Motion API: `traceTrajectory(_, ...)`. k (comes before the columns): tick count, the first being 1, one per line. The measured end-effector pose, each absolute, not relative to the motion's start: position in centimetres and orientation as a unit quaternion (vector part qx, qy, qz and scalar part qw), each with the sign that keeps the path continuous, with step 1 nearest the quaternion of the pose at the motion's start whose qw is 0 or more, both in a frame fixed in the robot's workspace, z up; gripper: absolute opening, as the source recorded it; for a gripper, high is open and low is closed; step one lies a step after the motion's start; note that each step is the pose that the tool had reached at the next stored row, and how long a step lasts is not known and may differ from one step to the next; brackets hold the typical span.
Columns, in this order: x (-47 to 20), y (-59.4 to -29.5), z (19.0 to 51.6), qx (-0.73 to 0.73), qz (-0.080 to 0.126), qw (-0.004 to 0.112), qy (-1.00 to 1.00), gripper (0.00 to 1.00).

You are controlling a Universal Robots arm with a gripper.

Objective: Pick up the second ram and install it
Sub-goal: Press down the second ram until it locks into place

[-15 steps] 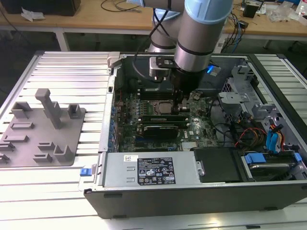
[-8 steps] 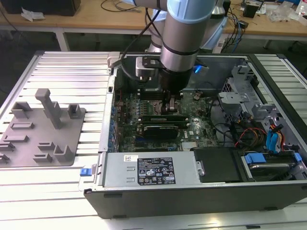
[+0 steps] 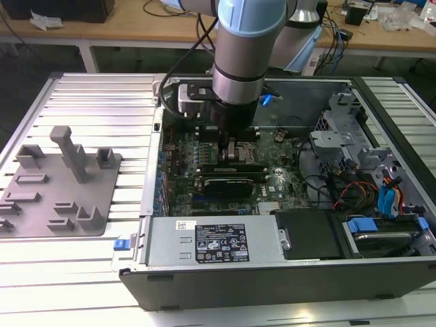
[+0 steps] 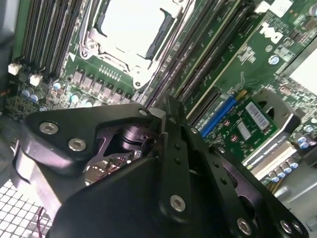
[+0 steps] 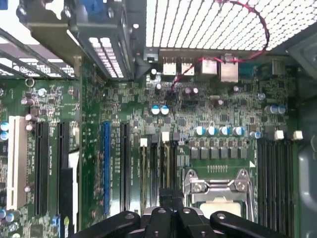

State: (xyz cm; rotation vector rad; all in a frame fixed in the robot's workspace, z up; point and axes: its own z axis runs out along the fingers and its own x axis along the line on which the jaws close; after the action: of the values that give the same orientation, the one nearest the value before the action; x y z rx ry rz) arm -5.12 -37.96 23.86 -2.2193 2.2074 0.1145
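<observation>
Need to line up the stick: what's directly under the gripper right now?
Under the gripper lie the motherboard's black memory slots beside the CPU socket. The gripper's own body covers the slots' near ends and whatever it carries.

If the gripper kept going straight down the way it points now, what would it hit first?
Most likely the memory slots beside the CPU socket on the motherboard. The gripper points down at them; the remaining gap is unclear.

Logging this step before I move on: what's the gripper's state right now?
Gripper: down inside the open computer case, over the motherboard by the CPU socket; shut, but whether it holds anything thin cannot be told.
</observation>
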Motion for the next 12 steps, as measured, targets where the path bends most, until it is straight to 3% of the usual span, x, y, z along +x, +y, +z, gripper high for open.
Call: traceTrajectory(12, -5.16, -37.91, 22.78, -0.711, 0.037, 0.004, 0.702, 0.08)
